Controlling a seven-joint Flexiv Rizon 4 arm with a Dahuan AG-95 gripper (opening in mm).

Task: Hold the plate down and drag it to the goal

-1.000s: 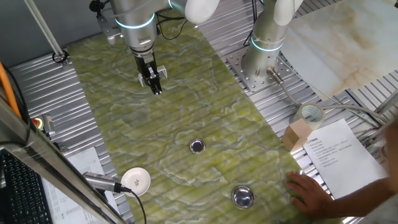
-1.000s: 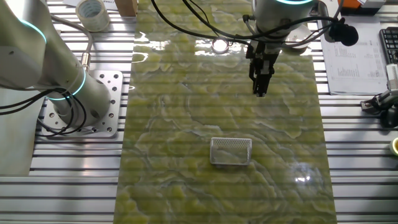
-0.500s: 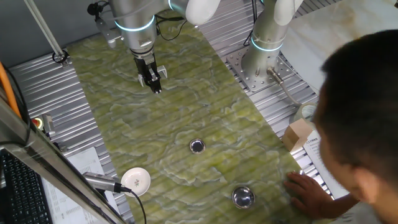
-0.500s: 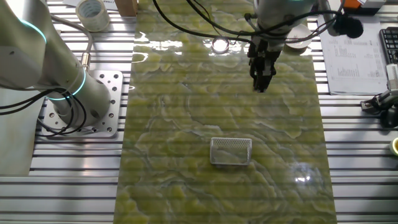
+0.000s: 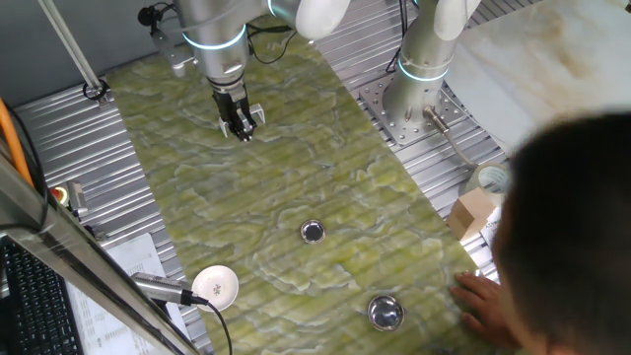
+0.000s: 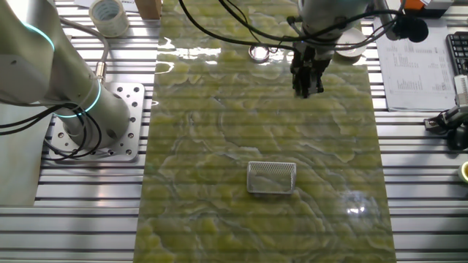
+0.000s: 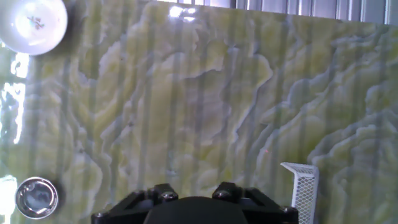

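The plate [image 5: 313, 232] is a small shiny round metal dish lying flat on the green marbled mat [image 5: 296, 177], toward its near end. It also shows as the plate [image 6: 258, 52] in the other fixed view and the plate [image 7: 36, 197] at the hand view's lower left. My gripper [image 5: 242, 132] hangs above the mat's far part, well apart from the plate, fingers partly open and holding nothing. In the other fixed view the gripper [image 6: 306, 89] is just below and right of the plate. Its dark base and fingers show in the hand view.
A larger metal bowl [image 5: 385, 313] sits near the mat's front corner, and a white round disc [image 5: 217, 284] at its left edge. A white mesh basket [image 6: 272, 177] stands mid-mat. A person's head [image 5: 577, 227] and hand [image 5: 483, 296] are at the right. A second arm's base [image 5: 419, 89] stands beside the mat.
My gripper has risen a little over the mat, closing partway. The person's head has come into the right side of one fixed view. The plate has not moved.
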